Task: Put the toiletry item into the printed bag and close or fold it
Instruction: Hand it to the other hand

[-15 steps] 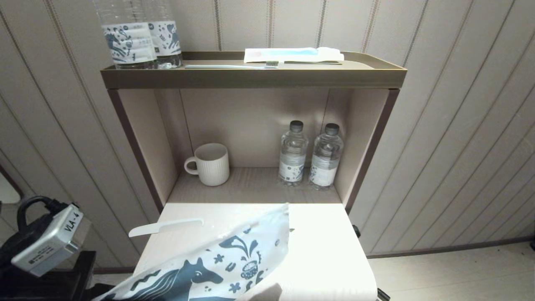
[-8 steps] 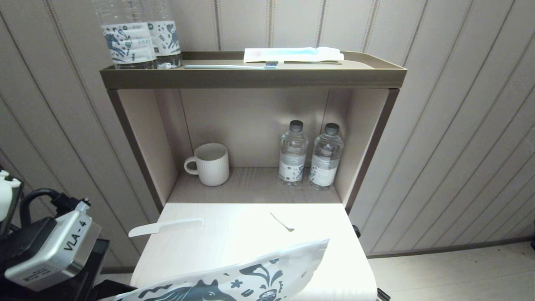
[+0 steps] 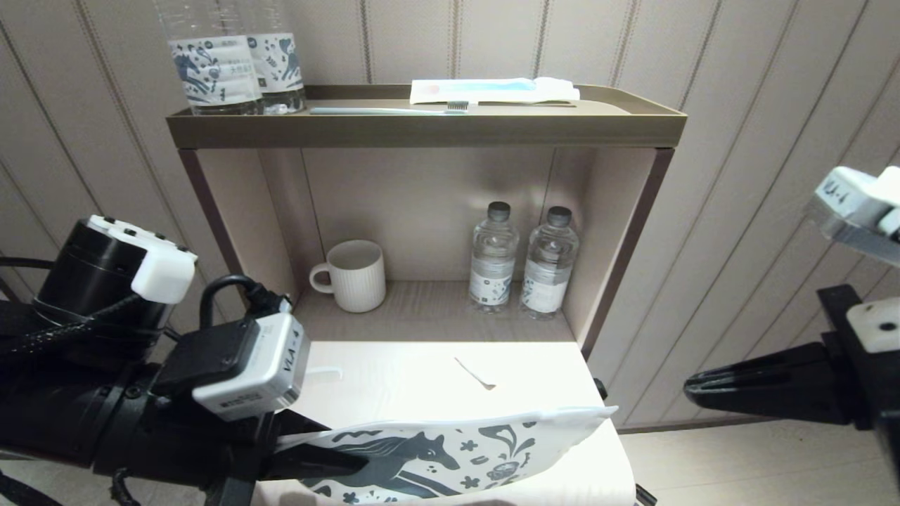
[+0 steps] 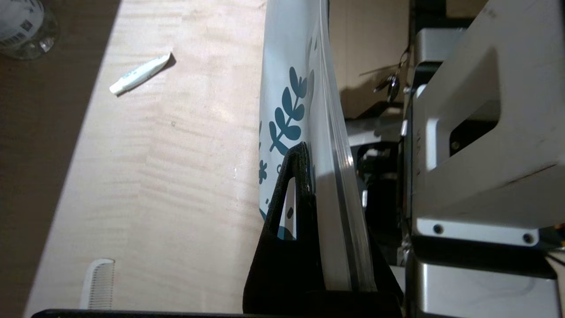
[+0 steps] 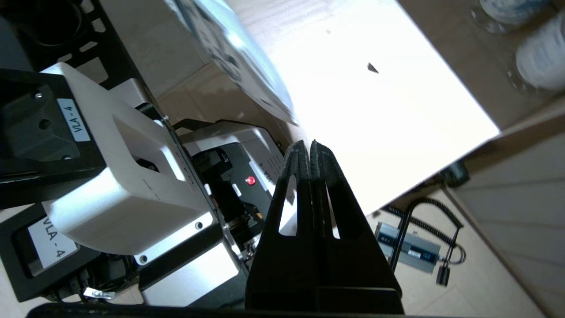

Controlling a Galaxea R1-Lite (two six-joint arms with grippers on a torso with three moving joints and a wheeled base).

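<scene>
Pinched tight, the left gripper (image 4: pixel 304 163) holds the printed bag (image 3: pixel 464 450) by its left end, low over the near edge of the pale wooden table (image 3: pixel 534 379); the pouch stands on edge, its horse print facing away from the shelf. Off to the right, clear of the table, the right gripper (image 5: pixel 310 152) hangs with its fingers pressed together on nothing.

Most of the white comb (image 3: pixel 325 370) is hidden behind the left wrist camera in the head view; only one end pokes out. From the left wrist, its toothed end (image 4: pixel 98 282) shows flat on the table, well apart from the bag. A small white tube (image 4: pixel 139 74) lies farther out, though what it is I can't quite tell.

Between comb and bag the tabletop lies bare. Behind it, the open shelf holds a ribbed mug (image 3: pixel 355 275) and two water bottles (image 3: pixel 520 260). On top sit a pale blue toothbrush (image 3: pixel 387 109), a white packet (image 3: pixel 492 89) and two bigger bottles (image 3: pixel 232 63), cut off above. Striped panelling lines the walls.
</scene>
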